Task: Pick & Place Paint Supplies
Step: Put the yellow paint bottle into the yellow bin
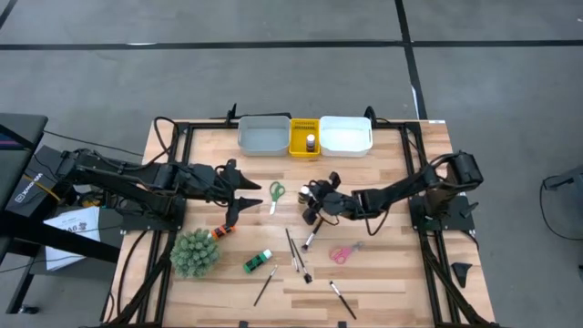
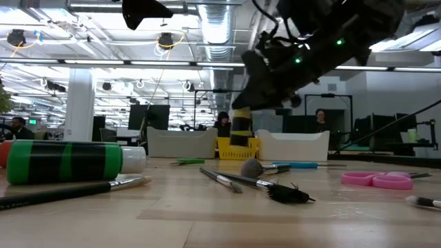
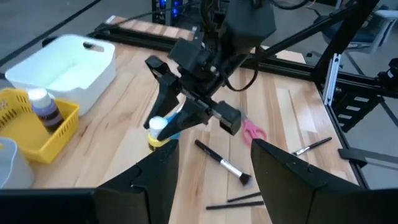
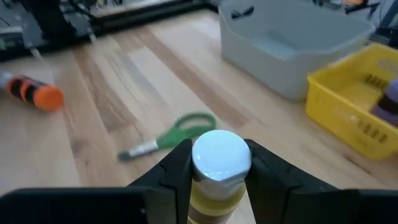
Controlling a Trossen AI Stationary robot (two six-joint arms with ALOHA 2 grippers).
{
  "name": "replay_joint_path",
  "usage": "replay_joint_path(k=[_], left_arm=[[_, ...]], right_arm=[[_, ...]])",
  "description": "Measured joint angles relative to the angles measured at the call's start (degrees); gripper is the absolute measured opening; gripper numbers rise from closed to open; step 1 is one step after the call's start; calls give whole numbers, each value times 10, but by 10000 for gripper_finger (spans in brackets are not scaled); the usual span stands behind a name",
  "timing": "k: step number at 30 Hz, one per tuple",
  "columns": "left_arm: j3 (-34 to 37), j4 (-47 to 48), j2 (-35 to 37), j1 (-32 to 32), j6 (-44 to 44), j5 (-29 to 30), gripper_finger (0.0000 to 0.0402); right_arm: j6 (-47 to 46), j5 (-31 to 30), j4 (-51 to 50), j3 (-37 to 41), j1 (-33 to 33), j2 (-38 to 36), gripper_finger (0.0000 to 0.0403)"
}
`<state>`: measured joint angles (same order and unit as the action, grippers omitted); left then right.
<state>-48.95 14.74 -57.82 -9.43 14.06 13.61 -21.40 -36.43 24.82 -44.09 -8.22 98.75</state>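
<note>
High view: right hand (image 1: 314,202) just short of the yellow tray (image 1: 305,137), closed on a yellow paint bottle (image 1: 317,193) and carrying it off the counter (image 1: 392,273), probably for a drop into that tray, where one purple bottle (image 1: 311,142) already stands. Left hand (image 1: 239,189) farther from the tray, half open and empty, probably waiting. Green scissors (image 1: 276,192) between the two hands; orange bottle (image 1: 223,231), green bottle (image 1: 257,261), brushes (image 1: 293,251) and pink scissors (image 1: 344,251) loose farther still from the tray.

Low view: yellow bottle (image 2: 241,129) hanging clear of the counter, directly in front of the yellow tray (image 2: 241,148).

Left wrist view: right hand (image 3: 163,127) pinching the bottle (image 3: 158,130) just below its white cap, body slanted, a hold that leaves the base free for setting down.

Right wrist view: fingers (image 4: 177,167) snug on both sides of the neck under the white cap (image 4: 221,155), yellow tray (image 4: 348,106) ahead.
</note>
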Motion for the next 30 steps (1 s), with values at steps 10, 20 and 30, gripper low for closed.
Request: replay_joint_path(k=[10,20,30], left_arm=[[0,4,0,0,4,0,195],[0,6,0,0,17,0,195],[0,7,0,0,29,0,195]], right_arm=[[10,-15,20,-19,-23,57,111],[19,-11,15,-17,-23,58,169],[21,-8,10,-17,-22,35,255]])
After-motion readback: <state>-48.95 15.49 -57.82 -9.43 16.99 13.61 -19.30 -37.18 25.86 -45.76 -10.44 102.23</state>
